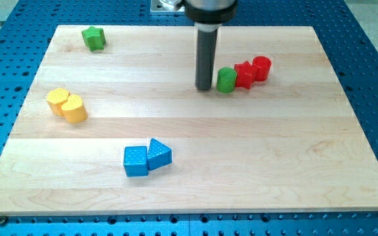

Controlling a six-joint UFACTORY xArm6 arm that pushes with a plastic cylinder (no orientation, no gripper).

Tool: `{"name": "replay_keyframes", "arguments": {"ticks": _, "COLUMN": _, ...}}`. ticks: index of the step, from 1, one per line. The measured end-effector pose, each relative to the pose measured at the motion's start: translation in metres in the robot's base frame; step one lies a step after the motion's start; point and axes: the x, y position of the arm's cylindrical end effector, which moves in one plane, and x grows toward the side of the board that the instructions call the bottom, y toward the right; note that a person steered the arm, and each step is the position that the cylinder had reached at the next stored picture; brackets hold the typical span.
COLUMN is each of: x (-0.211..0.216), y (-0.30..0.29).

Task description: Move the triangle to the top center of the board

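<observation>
Triangle block, blue (159,154), is sitting near the view's bottom, left of centre, its left face touching the blue cube (135,161); the goal zone at the top centre of the wooden board (195,190) is lying well apart from it, up the view. The arm is carrying no jaws at all (only a straight dark rod), so there is nothing to open or close; my tip (204,87) is resting on the board in the upper middle, just beside the green cylinder (226,80) on that block's left, and well apart from the triangle.

For the step in hand, the tip is probably needing to travel down the view and come round beneath the triangle; approaching from the right side looks safer, since the cube is crowding the left. Contact should be sought on the triangle's lower face, slightly left of its middle, so that the push is heading up and a little rightward; an off-centre contact is likely to spin a wedge shape.

The red blocks (252,71) and the green cylinder are lying to the right of the likely path; the yellow pair (66,105) and the green star (94,37) are sitting well clear on the left.
</observation>
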Motion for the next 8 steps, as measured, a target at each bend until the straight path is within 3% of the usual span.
{"name": "replay_keyframes", "arguments": {"ticks": 1, "x": 0.106, "y": -0.001}}
{"name": "replay_keyframes", "arguments": {"ticks": 2, "x": 0.184, "y": -0.022}}
{"name": "replay_keyframes", "arguments": {"ticks": 3, "x": 0.187, "y": -0.05}}
{"name": "replay_keyframes", "arguments": {"ticks": 5, "x": 0.155, "y": -0.051}}
{"name": "replay_keyframes", "arguments": {"ticks": 6, "x": 0.186, "y": -0.052}}
{"name": "replay_keyframes", "arguments": {"ticks": 8, "x": 0.112, "y": -0.068}}
